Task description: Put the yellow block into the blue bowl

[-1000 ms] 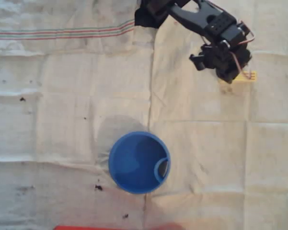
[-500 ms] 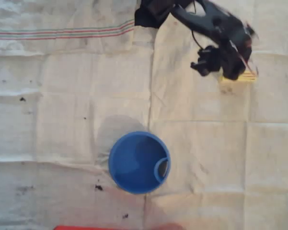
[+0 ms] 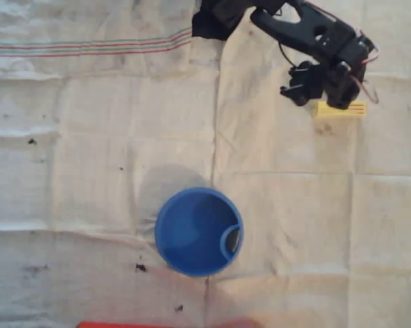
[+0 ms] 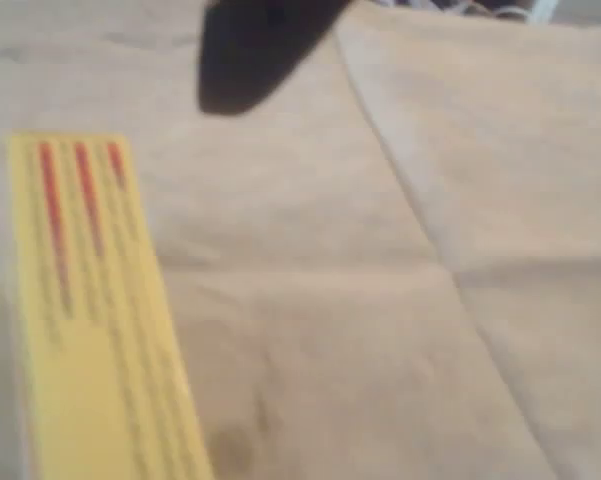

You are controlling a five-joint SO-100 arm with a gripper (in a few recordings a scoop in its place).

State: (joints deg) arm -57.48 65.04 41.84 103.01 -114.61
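Yellow block [image 3: 340, 109] beside claw [image 3: 321, 85], on cloth [image 3: 89, 137].

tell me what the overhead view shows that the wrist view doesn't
Overhead view alone: the blue bowl standing well apart from the block, the black arm with its claw just above the block's left end, a red edge at the bottom of the picture, and coloured stripes on the cloth.

Wrist view alone: the red lines on the block's top face seen close up, and a dark blurred claw finger at the top of the picture.

Both: the yellow block lying flat on the creased cloth.
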